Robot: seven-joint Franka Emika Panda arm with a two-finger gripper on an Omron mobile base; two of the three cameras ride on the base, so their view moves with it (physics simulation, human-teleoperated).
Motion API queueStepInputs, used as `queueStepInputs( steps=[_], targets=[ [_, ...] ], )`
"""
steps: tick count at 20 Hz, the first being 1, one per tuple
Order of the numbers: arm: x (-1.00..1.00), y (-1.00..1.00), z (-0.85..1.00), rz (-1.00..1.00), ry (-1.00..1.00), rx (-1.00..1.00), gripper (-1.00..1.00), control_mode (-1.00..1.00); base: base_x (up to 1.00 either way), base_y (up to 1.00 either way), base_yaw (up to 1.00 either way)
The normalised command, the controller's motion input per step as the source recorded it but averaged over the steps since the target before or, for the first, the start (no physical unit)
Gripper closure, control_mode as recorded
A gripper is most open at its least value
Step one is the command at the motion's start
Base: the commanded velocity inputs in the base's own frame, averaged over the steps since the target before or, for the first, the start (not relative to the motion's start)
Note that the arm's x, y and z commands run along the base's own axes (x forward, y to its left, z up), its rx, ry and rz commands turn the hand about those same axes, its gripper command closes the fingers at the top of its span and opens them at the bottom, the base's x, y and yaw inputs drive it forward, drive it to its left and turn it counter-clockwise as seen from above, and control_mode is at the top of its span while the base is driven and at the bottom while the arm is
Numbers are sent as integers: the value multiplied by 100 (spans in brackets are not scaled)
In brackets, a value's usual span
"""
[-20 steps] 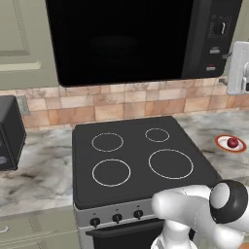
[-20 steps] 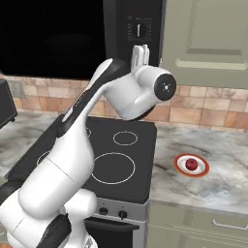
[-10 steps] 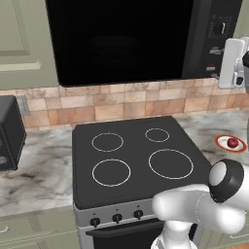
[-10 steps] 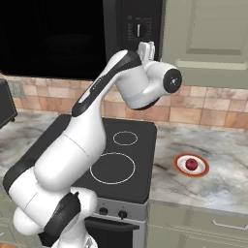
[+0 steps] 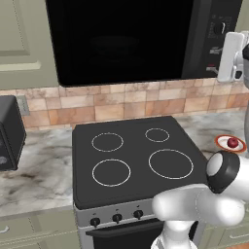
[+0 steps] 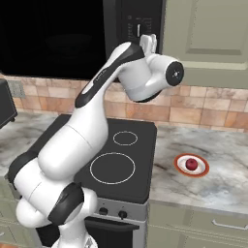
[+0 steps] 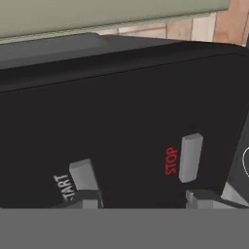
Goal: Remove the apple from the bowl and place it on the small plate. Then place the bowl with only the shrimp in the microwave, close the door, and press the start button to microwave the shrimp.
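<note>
One gripper (image 7: 138,197) (jaws parted) at microwave (image 7: 121,121) buttons.

black microwave (image 7: 121,112) panel right up close, grey START button (image 7: 83,176) and STOP button (image 7: 190,157) side by side

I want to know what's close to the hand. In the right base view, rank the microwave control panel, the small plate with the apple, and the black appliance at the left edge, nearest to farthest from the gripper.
1. The microwave control panel, right at the gripper, up high.
2. The small plate with the apple, on the counter below and to the right.
3. The black appliance, far left on the counter.
</note>
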Motion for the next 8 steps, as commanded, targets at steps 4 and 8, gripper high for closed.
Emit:
queueStepInputs(
  steps=[4, 8],
  targets=[
    [6, 5, -30, 0, -2, 2, -100, -100, 0, 0, 0],
    [4, 17, -2, 0, -4, 1, -100, -100, 0, 0, 0]
  ],
)
